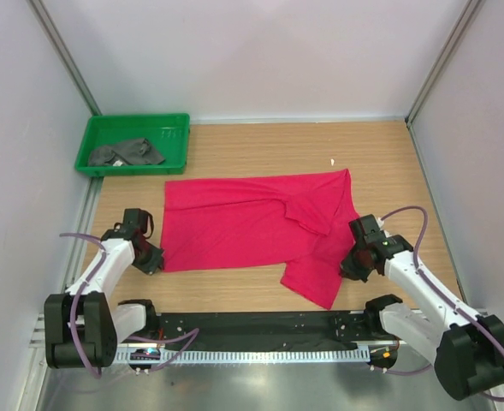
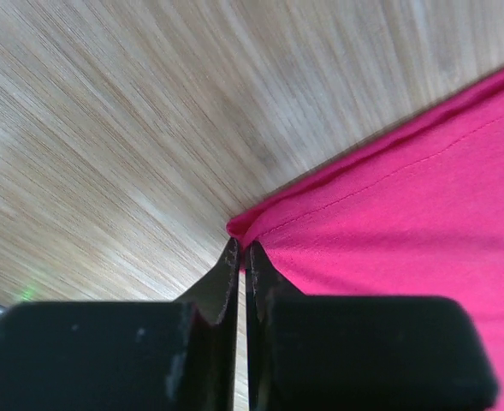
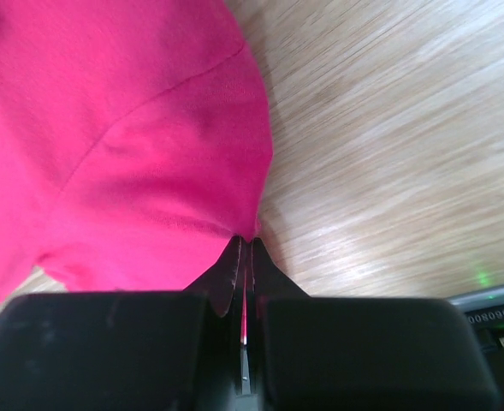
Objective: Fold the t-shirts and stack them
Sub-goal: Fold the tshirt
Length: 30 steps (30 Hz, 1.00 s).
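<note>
The crimson-red t-shirt (image 1: 252,224) lies spread across the middle of the wooden table, with a rumpled fold and a sleeve flap toward its right side. My left gripper (image 1: 153,257) is shut on the shirt's near-left corner; in the left wrist view the hemmed corner of the red t-shirt (image 2: 388,240) runs into the left gripper (image 2: 241,248). My right gripper (image 1: 352,264) is shut on the shirt's right edge, and the red t-shirt (image 3: 132,128) puckers into the right gripper (image 3: 245,241), with red cloth showing between the jaws. The dark grey t-shirt (image 1: 127,152) lies crumpled in the tray.
A green plastic tray (image 1: 176,137) stands at the back left against the wall. White walls with metal posts close the table on the left, back and right. A small white speck (image 1: 333,161) lies on the wood behind the shirt. A black rail (image 1: 260,324) runs between the arm bases.
</note>
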Motion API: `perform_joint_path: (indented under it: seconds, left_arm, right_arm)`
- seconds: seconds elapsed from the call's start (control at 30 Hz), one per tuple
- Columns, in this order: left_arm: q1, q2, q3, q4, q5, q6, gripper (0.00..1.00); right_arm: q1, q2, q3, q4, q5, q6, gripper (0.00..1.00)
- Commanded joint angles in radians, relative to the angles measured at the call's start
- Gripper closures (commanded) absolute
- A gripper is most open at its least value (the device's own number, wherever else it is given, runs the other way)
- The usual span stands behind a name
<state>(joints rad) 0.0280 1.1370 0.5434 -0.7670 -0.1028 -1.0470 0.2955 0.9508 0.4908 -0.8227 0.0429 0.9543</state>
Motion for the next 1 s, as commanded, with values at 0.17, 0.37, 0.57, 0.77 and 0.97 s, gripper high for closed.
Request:
perform_joint_path:
  seconds: [0.17,0.37,0.57,0.77,0.97]
  left_arm:
    - [0.007,-0.052,0.016,-0.028,-0.051,0.004,1.00]
    - [0.007,-0.023,0.053,-0.051,-0.055,0.024,1.00]
    - [0.006,0.018,0.162,-0.048,-0.058,0.093,1.00]
    - [0.007,0.113,0.298,-0.020,-0.032,0.174,1.00]
    - [0.007,0.245,0.421,-0.014,-0.021,0.219,1.00]
  right_arm:
    - [-0.045,-0.075,0.107,-0.112,0.054,-0.026,0.99]
    - [-0.102,-0.060,0.207,-0.104,0.057,-0.135,0.99]
    - [-0.133,0.064,0.339,-0.049,0.032,-0.239,0.99]
    - [-0.156,0.201,0.471,0.000,0.022,-0.295,0.99]
    - [-0.185,0.347,0.575,0.045,-0.004,-0.342,0.99]
